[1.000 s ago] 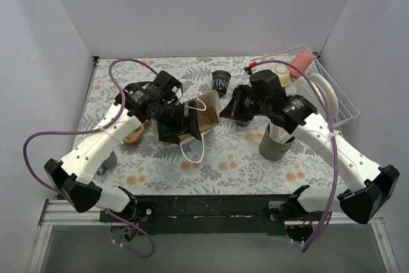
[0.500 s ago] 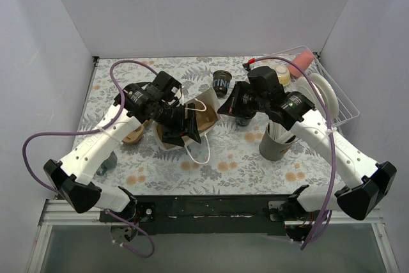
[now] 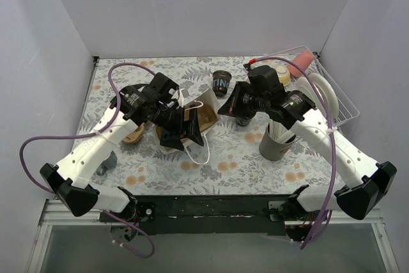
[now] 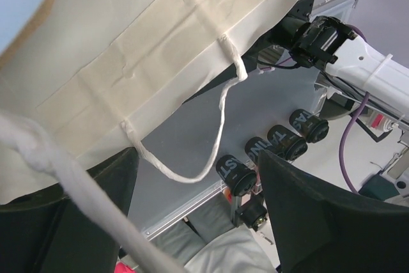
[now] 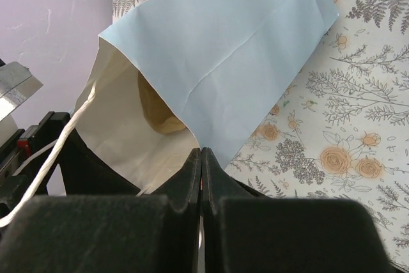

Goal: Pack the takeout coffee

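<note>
Right fingers [image 5: 182, 187] pinch the white paper bag [image 5: 243, 49], left fingers [image 4: 319, 222] spread; the upright black paper cup [image 3: 221, 83] stands beyond, nearer the right arm [image 3: 319, 132].

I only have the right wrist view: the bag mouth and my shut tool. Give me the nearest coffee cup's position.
Observer: One black lidded cup stands upright on the table, just past the far side of the paper bag.
Operator: Report the left tool.
Observer: The left tool is at the bag's opposite side. The left wrist view shows its fingers spread wide, not clamped.
Operator: Name what's by my arm.
Observer: A grey cylindrical holder with white utensils stands on the table directly beside the right arm.
</note>
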Controlling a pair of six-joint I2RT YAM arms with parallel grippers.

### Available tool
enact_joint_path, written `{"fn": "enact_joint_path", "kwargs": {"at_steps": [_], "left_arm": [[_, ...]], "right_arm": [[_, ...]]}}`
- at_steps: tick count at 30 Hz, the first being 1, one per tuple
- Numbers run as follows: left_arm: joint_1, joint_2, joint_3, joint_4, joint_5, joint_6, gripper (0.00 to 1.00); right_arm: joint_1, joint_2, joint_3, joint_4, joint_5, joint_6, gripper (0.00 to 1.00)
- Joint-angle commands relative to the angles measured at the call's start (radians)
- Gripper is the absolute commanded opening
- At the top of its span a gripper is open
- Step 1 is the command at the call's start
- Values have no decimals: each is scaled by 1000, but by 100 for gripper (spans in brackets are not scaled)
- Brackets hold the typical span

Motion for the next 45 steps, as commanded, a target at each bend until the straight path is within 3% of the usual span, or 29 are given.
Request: {"fn": "enact_joint_path", "kwargs": {"at_steps": [1,6,12,16,20,26,28,31,37,45], "left_arm": [[-2,-3,37,-46,55,26,75],[-2,15,54,-48,67,35,75],[-2,34,22,-46,73,63,76],[-2,66,48,-48,67,78,76],[-2,109,101,-46,66,84,75],[-2,127,125,-46,70,93,75],[-2,129,119,-46,67,92,75],[-2,133,118,-44,69,93,75],[-2,153,129,-46,66,98,75],[-2,175,143,-44,67,101,75]], "right_arm": [[-4,-75,-10,-26,-41,70,1],[-3,-145,-47,-40,-64,125,1],[-1,-169,-43,-5,-61,76,23],[-3,-165,6,9,-30,-106,34],[-3,-176,45,79,-41,-301,37],[-4,-199,34,199,-112,-675,32],[-3,-228,-21,318,-174,-819,29],[-3,-265,-78,402,-269,-919,28],[-1,-261,-116,474,-470,-901,39],[31,-280,-168,511,-458,-858,49]]}}
